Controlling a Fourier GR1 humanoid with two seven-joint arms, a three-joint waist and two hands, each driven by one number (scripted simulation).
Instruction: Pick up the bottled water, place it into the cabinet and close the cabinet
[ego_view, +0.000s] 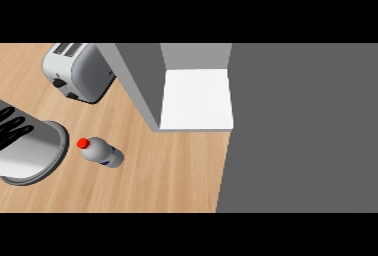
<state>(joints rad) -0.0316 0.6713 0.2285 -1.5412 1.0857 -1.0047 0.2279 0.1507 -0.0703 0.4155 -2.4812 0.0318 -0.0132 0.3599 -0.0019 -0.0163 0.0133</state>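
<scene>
At your far left, the left hand (12, 127) shows above a round grey metal container, fingers curled, holding nothing. Just right stands the bottled water (101, 152), apparently upright, on the counter (170, 175). Behind sits a toaster (77, 71); further right, the open cabinet (196, 100).

A silver toaster (77, 72) is standing on the wooden counter (170, 170), beyond the left hand (11, 127) and a little to its right, well apart from it. Its two slots are facing up and a black knob is showing on its side. Pale wood grain is running across the counter.
</scene>
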